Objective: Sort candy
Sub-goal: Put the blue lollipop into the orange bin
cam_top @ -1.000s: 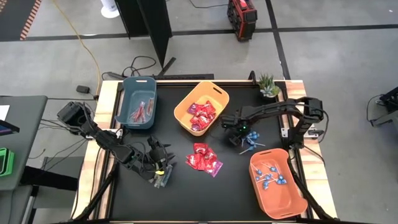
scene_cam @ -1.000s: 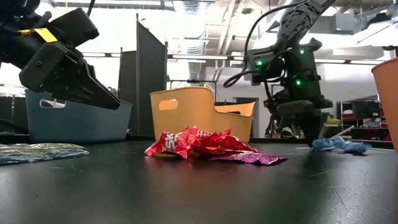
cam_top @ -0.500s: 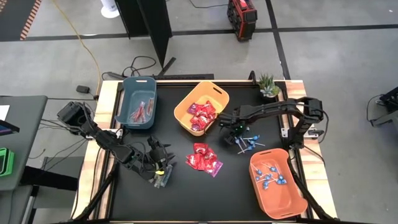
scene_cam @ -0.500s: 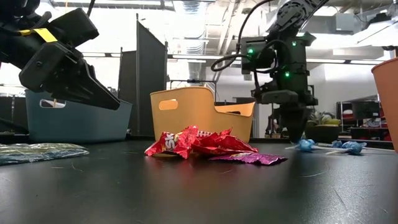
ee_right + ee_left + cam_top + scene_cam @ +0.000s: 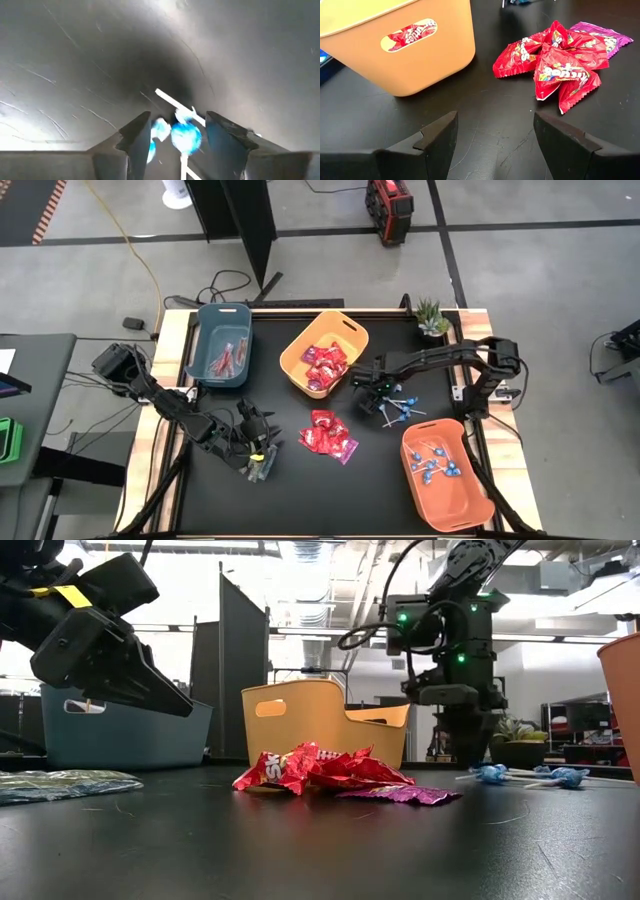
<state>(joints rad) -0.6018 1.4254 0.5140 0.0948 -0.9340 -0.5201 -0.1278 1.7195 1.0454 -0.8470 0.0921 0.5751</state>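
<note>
The left gripper (image 5: 262, 463) rested near the table's front-left edge, jaws wide apart and empty. Stick packets lay in the blue bin (image 5: 203, 360), red packets in the yellow bin (image 5: 295, 352). A pile of red packets (image 5: 328, 436) remained unsorted at table centre. The right gripper (image 5: 371, 404) hovered, jaws parted, over loose lollipops (image 5: 399, 408); others filled the orange bin (image 5: 470, 500).

I'm seeing a pile of red and magenta candy packets (image 5: 340, 775) lying mid-table in front of the yellow bin (image 5: 322, 720). The right gripper (image 5: 468, 752) is hanging just over the table beside blue lollipops (image 5: 522, 776) on the right. A blue bin (image 5: 120, 735) is sitting far left, behind the left gripper (image 5: 95, 640).
</note>
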